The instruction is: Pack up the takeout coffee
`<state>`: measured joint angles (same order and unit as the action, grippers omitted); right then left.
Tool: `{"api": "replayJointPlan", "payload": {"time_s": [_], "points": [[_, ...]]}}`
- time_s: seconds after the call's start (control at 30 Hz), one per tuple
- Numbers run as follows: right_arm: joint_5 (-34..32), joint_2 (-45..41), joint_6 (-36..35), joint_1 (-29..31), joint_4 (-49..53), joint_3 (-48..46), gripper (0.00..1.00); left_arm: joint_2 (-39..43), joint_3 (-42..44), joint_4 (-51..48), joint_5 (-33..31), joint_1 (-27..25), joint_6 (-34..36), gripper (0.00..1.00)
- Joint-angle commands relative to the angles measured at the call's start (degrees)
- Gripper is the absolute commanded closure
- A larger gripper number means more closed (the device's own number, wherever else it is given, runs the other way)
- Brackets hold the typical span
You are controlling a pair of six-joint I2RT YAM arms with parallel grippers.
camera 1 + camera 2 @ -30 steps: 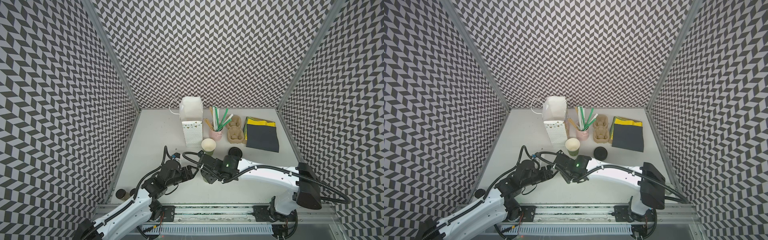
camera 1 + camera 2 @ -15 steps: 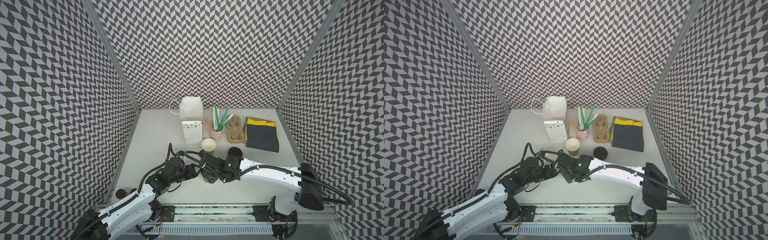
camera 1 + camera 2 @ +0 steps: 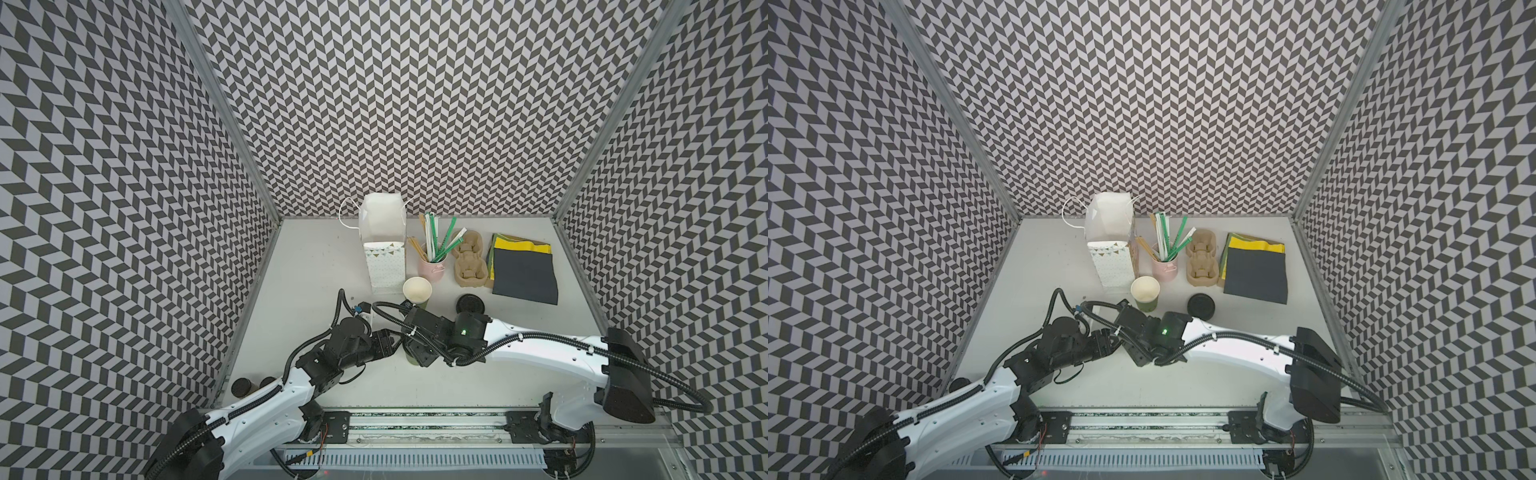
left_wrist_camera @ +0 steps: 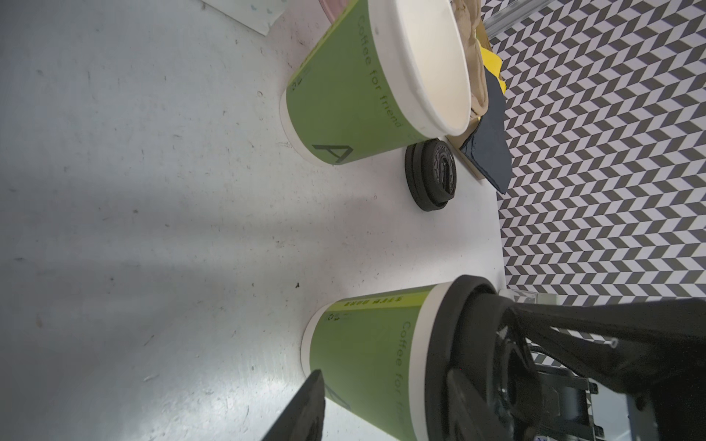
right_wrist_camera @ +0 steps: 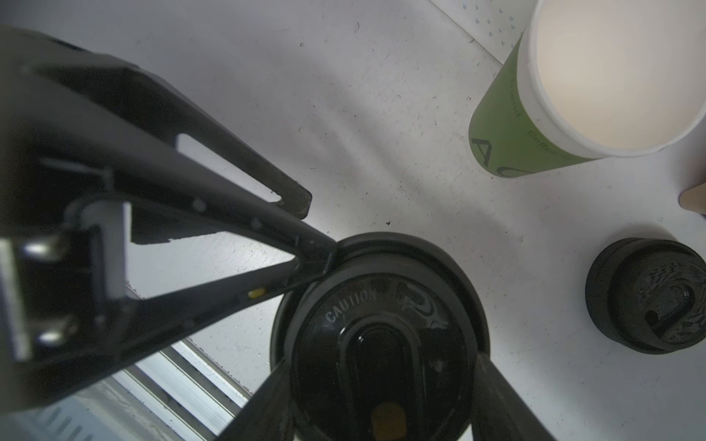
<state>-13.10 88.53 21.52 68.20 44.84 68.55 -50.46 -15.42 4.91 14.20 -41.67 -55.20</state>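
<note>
The takeout coffee (image 4: 366,351) is a green paper cup with a black lid (image 5: 382,336), standing upright near the table's front middle. In a top view only a green sliver (image 3: 412,358) of it shows under the arms. My right gripper (image 5: 382,404) comes down from above, its fingers clamped on opposite sides of the lid. My left gripper (image 3: 394,347) reaches in from the left with its two fingers apart. One finger (image 4: 305,404) is clear of the cup's lower side wall. The other fingertip (image 5: 324,259) touches the lid's rim.
A lidless twin green cup (image 3: 417,289) stands just behind, with a loose black lid (image 3: 470,304) to its right. Along the back are a white paper bag (image 3: 384,266), a pink cup of straws (image 3: 431,266), a cardboard cup carrier (image 3: 469,266) and stacked napkins (image 3: 524,270).
My left arm has moved slightly right, beside the lidded cup. My right gripper has stayed on the lid.
</note>
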Motion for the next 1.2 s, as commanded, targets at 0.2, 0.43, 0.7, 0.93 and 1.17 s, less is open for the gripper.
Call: {"api": "replayJointPlan", "payload": {"time_s": [0.2,0.43,0.7,0.93,1.17], "points": [[13.16,4.11,1.62,1.67,1.35,-6.38,0.59,3.94,9.45,-8.92,-2.88,-2.16,-1.58,0.52],[13.96,3.76,2.22,1.84,-0.93,-9.69,0.59,1.02,13.62,-4.20,-4.65,-7.05,-5.23,0.53],[14.70,3.40,2.70,1.84,-2.26,-11.89,0.59,-0.62,14.35,-3.57,-6.46,-9.29,-6.28,0.57],[16.32,3.58,3.23,1.84,-4.50,-13.89,0.60,0.04,15.24,-6.93,-8.52,-9.74,-5.86,0.60],[16.51,3.40,3.52,1.84,-5.87,-15.50,0.60,-2.05,15.42,-5.42,-9.05,-11.28,-6.59,0.51]]}}
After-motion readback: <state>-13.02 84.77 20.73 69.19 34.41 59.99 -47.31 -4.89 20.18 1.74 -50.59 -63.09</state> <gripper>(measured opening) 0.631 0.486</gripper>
